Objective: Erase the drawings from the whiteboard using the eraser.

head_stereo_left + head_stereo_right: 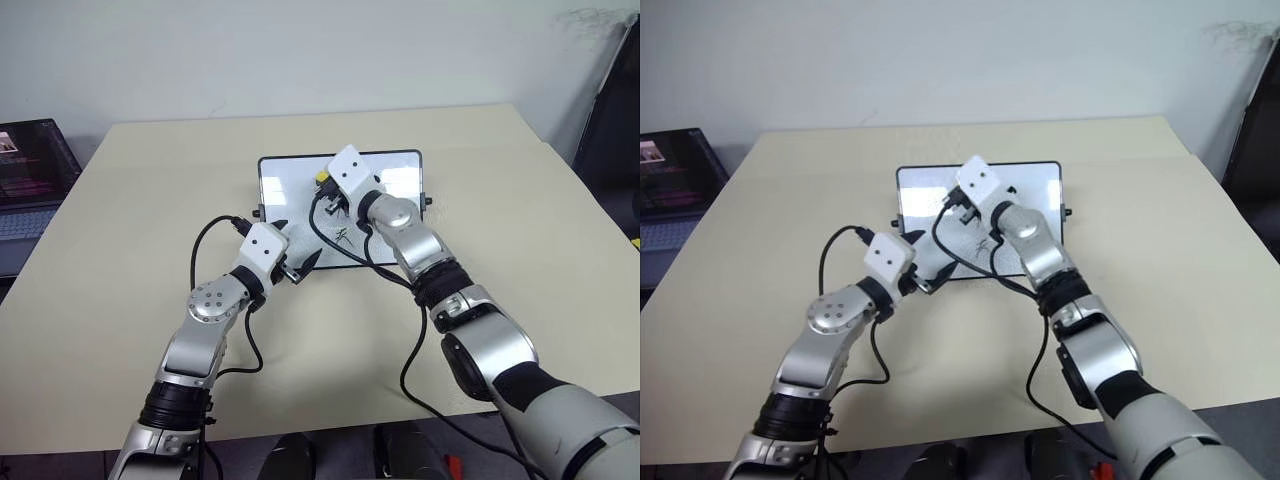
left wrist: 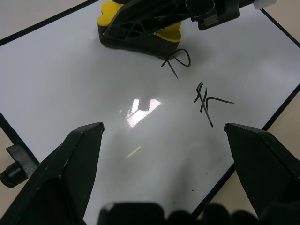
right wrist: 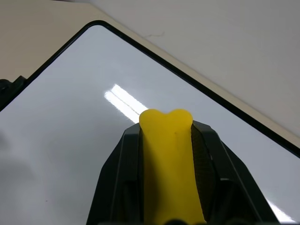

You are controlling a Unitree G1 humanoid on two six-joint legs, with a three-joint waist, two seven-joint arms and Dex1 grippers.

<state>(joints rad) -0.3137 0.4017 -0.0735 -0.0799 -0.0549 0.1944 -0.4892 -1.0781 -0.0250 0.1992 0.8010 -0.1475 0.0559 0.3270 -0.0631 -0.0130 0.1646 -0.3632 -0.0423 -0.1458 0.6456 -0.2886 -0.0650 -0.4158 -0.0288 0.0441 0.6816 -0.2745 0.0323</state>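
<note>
Right gripper: clamped on the eraser, one black finger on each long side; yellow top up, dark felt face down on the whiteboard.
Left gripper: jaws spread wide, holding nothing; it hovers over the board's near edge and no contact is visible.
Key relation: the drawings lie on the robot's side of the eraser, between it and the left gripper. The nearer of the two scribbles to the eraser starts right at its edge; the other sits a little further toward the left gripper.
Eraser axis: its long side runs along the right gripper's pointing line, away from the robot.
Nearer arm: the right, already on the board with the tool.
Marks visible: two thin black scribbles in a short column; a third cannot be made out.
Board: glossy white, thin black frame, side knob, flat on the tan table. The surface beyond the eraser looks clean.
Judgement: the wipe should pull back toward the robot across both marks.
</note>
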